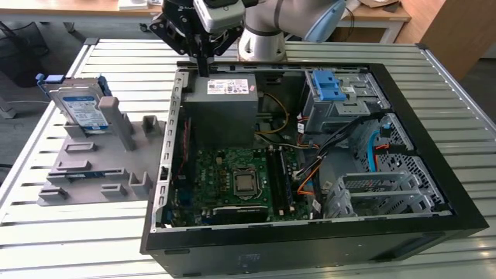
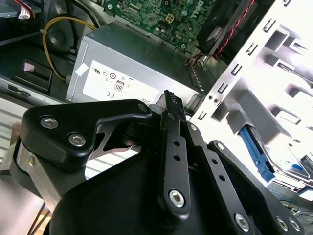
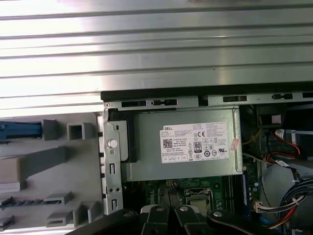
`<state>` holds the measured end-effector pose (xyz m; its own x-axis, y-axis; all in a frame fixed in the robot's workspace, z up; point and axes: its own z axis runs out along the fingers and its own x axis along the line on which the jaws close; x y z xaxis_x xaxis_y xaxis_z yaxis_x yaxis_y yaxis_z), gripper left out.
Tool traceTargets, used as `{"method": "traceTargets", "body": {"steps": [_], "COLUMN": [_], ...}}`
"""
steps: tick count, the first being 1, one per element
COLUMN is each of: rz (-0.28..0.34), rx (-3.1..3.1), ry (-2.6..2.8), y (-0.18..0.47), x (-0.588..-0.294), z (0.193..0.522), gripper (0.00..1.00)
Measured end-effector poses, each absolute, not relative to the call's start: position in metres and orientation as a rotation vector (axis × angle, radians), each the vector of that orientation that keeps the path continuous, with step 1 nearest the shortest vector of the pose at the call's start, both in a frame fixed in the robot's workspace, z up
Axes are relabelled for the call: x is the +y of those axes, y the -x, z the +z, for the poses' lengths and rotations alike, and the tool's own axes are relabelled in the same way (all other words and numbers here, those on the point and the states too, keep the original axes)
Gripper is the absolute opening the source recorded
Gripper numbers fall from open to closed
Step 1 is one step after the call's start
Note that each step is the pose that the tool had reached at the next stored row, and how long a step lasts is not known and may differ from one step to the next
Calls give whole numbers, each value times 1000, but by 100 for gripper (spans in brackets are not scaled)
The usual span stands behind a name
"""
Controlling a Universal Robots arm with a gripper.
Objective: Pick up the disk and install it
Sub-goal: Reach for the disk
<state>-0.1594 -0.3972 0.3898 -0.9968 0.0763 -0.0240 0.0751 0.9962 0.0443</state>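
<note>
- The power supply box (image 3: 146, 147) carries a white label (image 3: 194, 143) on its upper face. It has lines of fine black print, a barcode block at one end, a framed number badge, and a row of round and square certification marks.
- A small pink sticker (image 3: 234, 143) with fine print lies tilted on the box beside that label.
- In the second wrist view, a small white tag (image 2: 80, 70) sits at the box's corner; its print cannot be made out.
- The disk (image 1: 81, 107) bears a white disk label (image 1: 83, 111) with a blue band; its print is too small to tell.
- The motherboard (image 2: 146, 12) carries a white printed logo (image 2: 195, 11) near its edge.
</note>
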Motion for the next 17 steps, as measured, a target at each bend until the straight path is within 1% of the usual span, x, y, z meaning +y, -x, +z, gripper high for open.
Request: {"method": "traceTargets", "body": {"steps": [17], "rz": [68], "rx": [3114], "ry": [-118], "y": [170], "x": [-397], "z": [388], "gripper": [11]}}
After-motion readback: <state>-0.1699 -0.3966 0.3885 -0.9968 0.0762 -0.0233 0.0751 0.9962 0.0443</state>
